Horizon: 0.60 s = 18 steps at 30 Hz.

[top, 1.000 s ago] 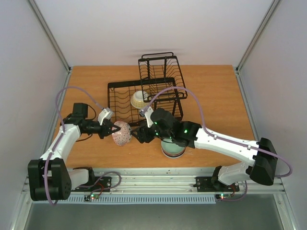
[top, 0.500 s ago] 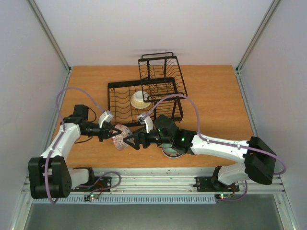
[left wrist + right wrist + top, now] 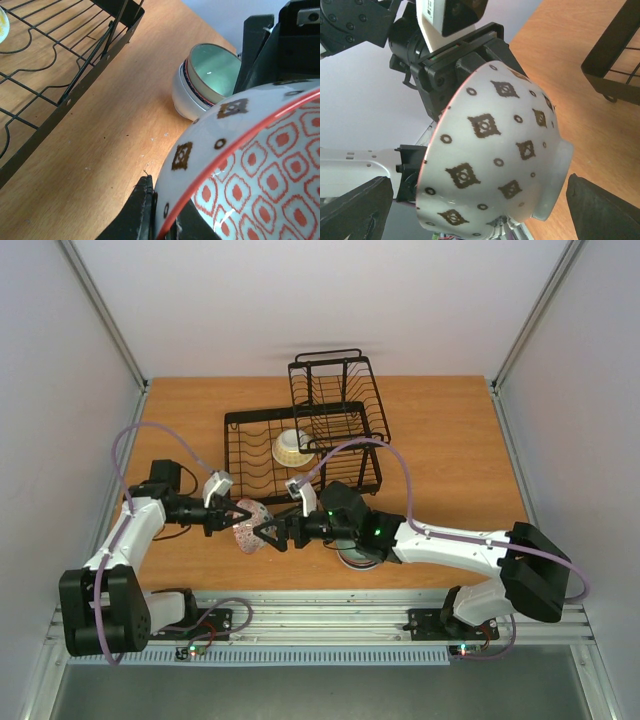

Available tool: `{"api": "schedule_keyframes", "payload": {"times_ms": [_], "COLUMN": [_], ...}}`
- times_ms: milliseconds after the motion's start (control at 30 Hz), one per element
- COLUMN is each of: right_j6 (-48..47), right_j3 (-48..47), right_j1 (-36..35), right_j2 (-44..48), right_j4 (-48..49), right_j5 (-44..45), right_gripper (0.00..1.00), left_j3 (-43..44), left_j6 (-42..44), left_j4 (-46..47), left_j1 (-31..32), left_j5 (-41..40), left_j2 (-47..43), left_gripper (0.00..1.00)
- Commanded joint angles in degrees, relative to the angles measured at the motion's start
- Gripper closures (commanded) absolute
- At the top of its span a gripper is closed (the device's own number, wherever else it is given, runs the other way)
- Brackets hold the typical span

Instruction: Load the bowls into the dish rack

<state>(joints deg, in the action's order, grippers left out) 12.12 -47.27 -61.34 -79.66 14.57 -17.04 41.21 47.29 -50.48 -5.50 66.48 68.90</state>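
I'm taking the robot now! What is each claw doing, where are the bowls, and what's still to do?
Grippers: the left gripper is shut on the rim of the patterned bowl, holding it on its side above the table. The right gripper is open, one finger on either side of that bowl, not gripping.
Done: one cream bowl sits in the dish rack, in the lower basket.
Left: rack the patterned bowl, then the stack of bowls on the table, green-lined one on top.
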Motion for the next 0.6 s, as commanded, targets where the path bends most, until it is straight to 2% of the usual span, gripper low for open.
{"api": "schedule_keyframes", "payload": {"times_ms": [0, 133, 233, 367, 567], "right_j6": [2.38, 4.07, 4.65, 4.58, 3.99], "right_j3": [0.78, 1.31, 1.55, 1.47, 1.29], "right_j1": [-0.27, -0.27, -0.36, -0.36, -0.45], "right_j2": [-1.96, -3.18, -3.87, -4.42, -5.01], "right_j4": [3.51, 6.45, 8.5, 10.01, 11.01], "right_j5": [-1.42, -3.93, -5.62, -7.17, -7.94], "right_gripper": [0.04, 0.04, 0.08, 0.25, 0.58], "left_j3": [1.5, 1.46, 1.42, 1.42, 1.43], "left_j6": [1.32, 1.08, 0.88, 0.94, 0.92], "left_j4": [-0.69, -0.26, -0.19, -0.06, -0.3], "left_j1": [-0.69, -1.07, -1.27, -1.36, -1.36], "left_j5": [4.0, 4.26, 4.35, 4.49, 4.74], "left_j2": [-1.49, -1.49, -1.56, -1.5, -1.5], "left_gripper": [0.99, 0.99, 1.0, 1.0, 1.0]}}
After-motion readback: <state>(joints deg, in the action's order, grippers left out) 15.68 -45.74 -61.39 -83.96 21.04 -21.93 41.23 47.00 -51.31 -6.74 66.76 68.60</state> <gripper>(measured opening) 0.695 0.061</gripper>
